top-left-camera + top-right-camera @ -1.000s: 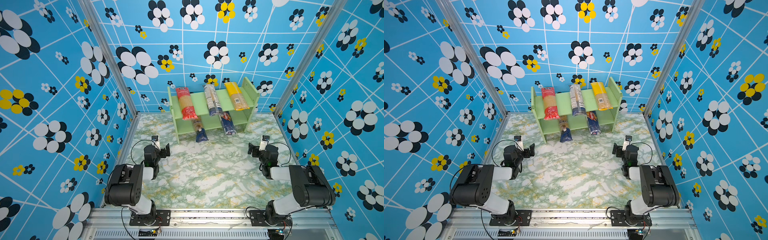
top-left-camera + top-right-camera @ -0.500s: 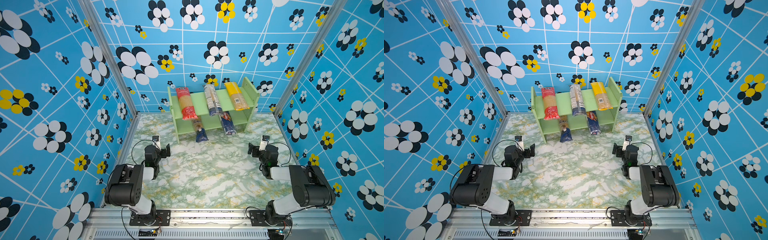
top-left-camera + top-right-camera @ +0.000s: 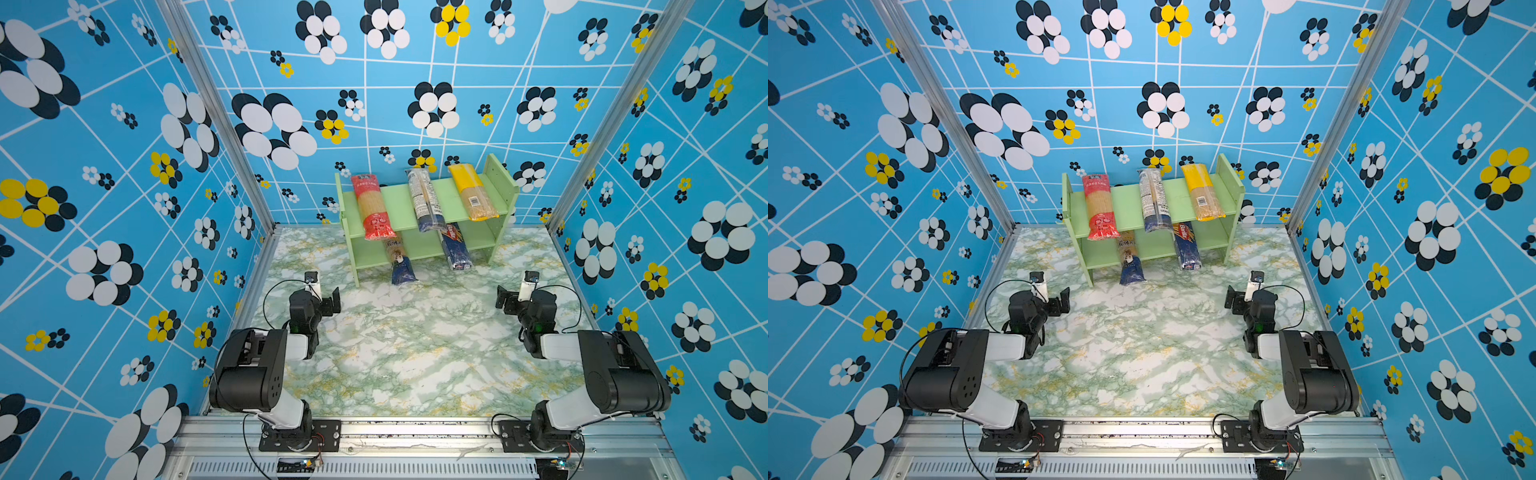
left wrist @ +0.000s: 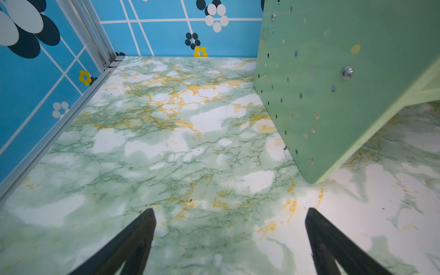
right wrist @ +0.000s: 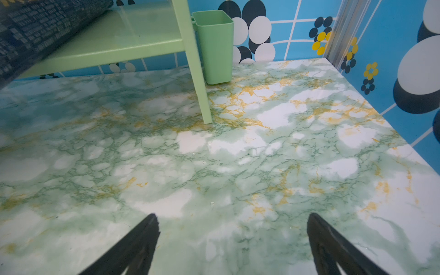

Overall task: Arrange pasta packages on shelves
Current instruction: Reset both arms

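1. Left claw point(image 4: 229, 212): jaws spread wide, gripping nothing and touching nothing. It sits low over the table point(image 3: 415, 340), near the left side panel of the shelf point(image 3: 397, 203).
2. Right claw point(image 5: 232, 216): jaws spread wide and empty, near the shelf's right front leg. A green cup point(image 5: 215, 47) sits just beside that leg.
3. Upper tier holds 3 packs: red pack point(image 3: 370, 212) at left, clear pack point(image 3: 424, 199) in the middle, yellow pack point(image 3: 473, 193) at right. Their near ends overhang the front edge.
4. Lower tier holds 2 packs: brownish pack point(image 3: 399, 262) at left, its dark blue end jutting out toward the table, and dark blue pack point(image 3: 455, 247) at right.
5. Compared with 1 second earlier, no difference is visible: both arms and all 5 packs are placed as before.
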